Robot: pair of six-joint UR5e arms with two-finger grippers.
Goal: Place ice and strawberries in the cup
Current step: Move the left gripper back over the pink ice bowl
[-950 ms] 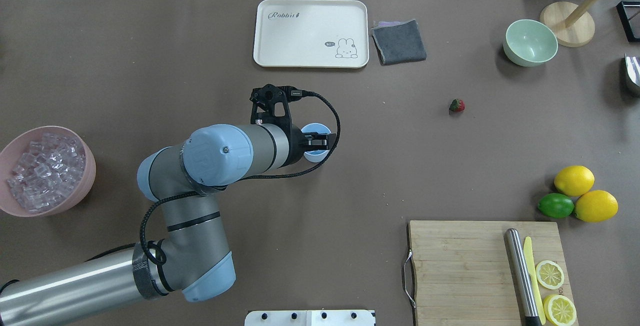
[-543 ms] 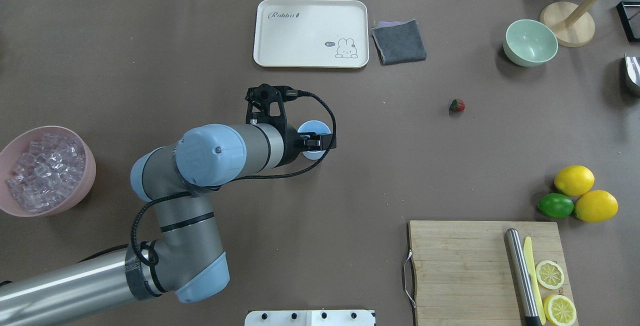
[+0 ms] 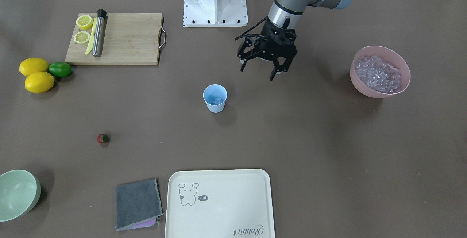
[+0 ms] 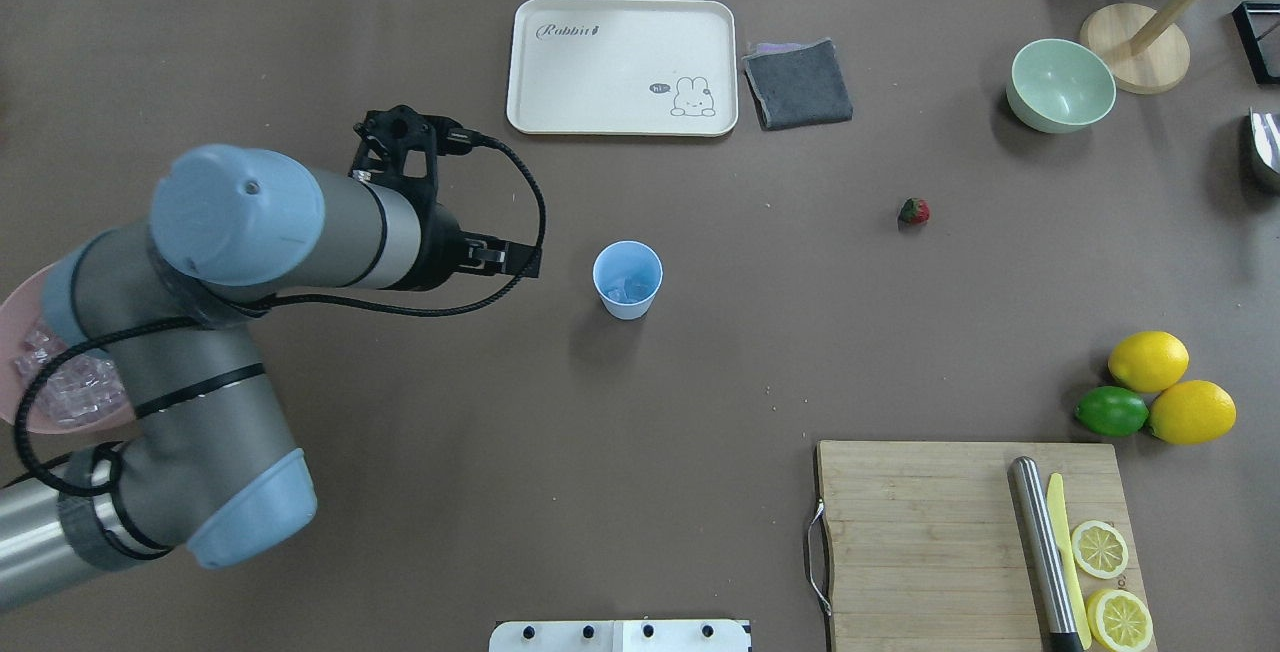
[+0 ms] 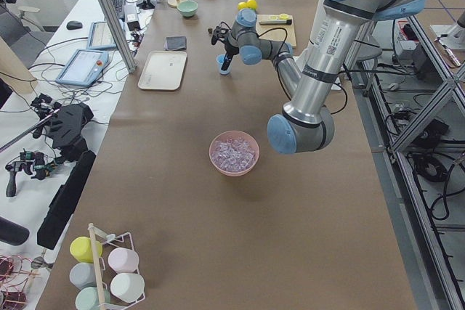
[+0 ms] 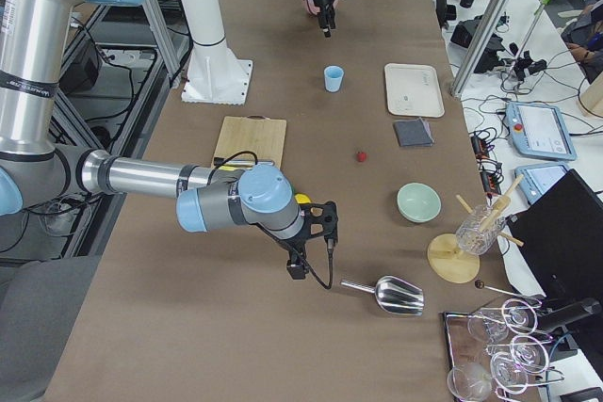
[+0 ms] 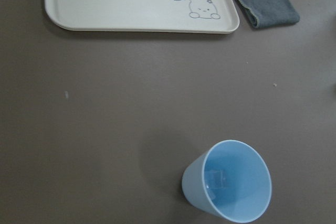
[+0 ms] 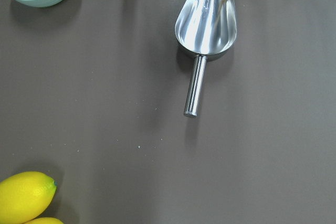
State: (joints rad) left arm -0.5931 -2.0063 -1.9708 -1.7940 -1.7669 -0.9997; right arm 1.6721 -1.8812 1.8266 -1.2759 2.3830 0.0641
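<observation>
The light-blue cup (image 4: pixel 627 279) stands upright mid-table with a clear ice cube (image 4: pixel 631 288) in its bottom; the cube also shows in the left wrist view (image 7: pixel 217 179). My left gripper (image 3: pixel 257 72) is open and empty, raised above the table between the cup (image 3: pixel 215 98) and the pink bowl (image 3: pixel 375 92) that holds the heap of ice (image 3: pixel 378 71). The strawberry (image 4: pixel 913 211) lies alone on the table, far from the cup. My right gripper (image 6: pixel 298 267) shows only in the exterior right view, over the table near the lemons; it is open.
A cream tray (image 4: pixel 560 112) and a grey cloth (image 4: pixel 798 82) lie beyond the cup. A pale green bowl (image 4: pixel 1061 84), two lemons and a lime (image 4: pixel 1111 411), and a cutting board (image 4: pixel 920 542) with a knife are on the right. A metal scoop (image 8: pixel 205 30) lies under the right wrist.
My left gripper has moved from directly over the cup to the left, toward the pink bowl. The cup now stands uncovered with ice in it.
</observation>
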